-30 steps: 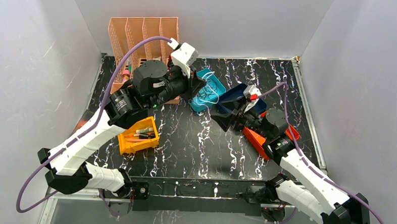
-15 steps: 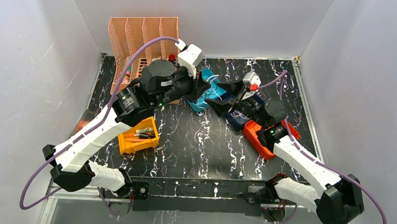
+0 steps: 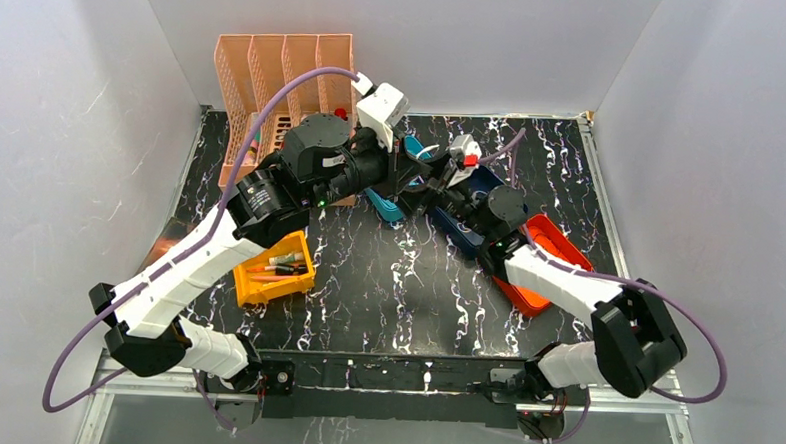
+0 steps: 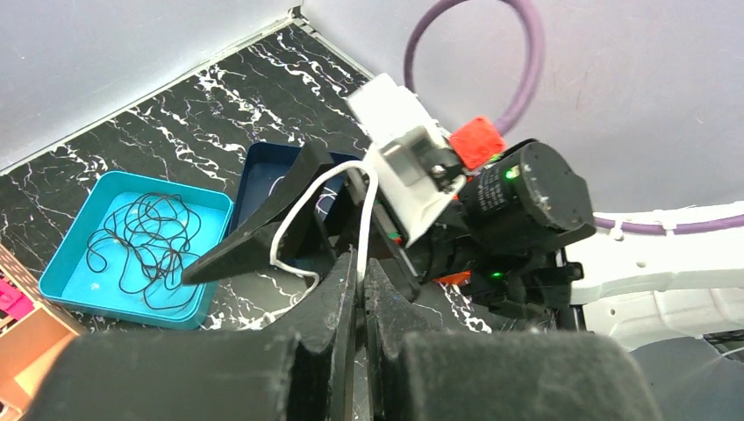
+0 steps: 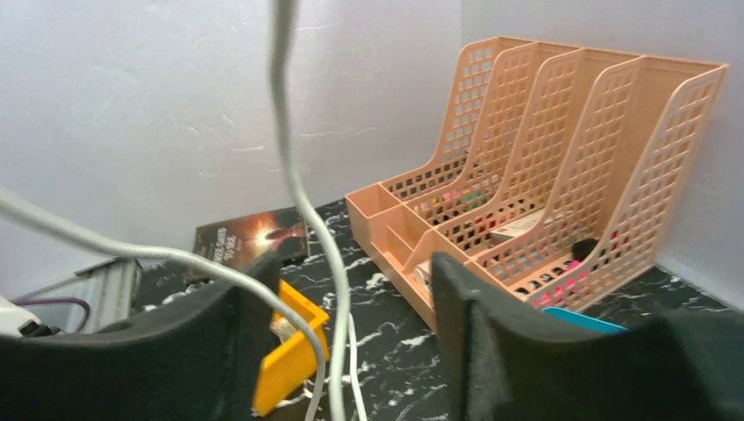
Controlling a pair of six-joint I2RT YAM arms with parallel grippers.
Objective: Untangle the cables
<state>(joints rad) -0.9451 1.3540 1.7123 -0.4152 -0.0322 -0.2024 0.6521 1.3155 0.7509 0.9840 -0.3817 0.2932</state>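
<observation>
My left gripper (image 4: 360,263) is shut on a white cable (image 4: 367,206), which loops up from the jaws and drops back toward the table. My right gripper (image 5: 351,298) is open, and the white cable (image 5: 298,193) passes untouched between its two black fingers (image 5: 491,324). Both grippers meet at the back middle of the table: the left gripper (image 3: 403,172) and the right gripper (image 3: 427,179), close together. Thin black cables (image 4: 145,232) lie in loose curls inside a teal tray (image 4: 61,263) below them.
A dark blue tray (image 3: 461,233) and a red tray (image 3: 556,244) lie under the right arm. A yellow bin (image 3: 275,267) with small items stands front left. A peach file organizer (image 3: 276,67) fills the back left corner, and a book (image 5: 254,235) lies at the left edge.
The right arm has swung left from over the blue tray to the left gripper, and its open fingers now straddle the white cable. The left gripper has shifted slightly right, still shut.
</observation>
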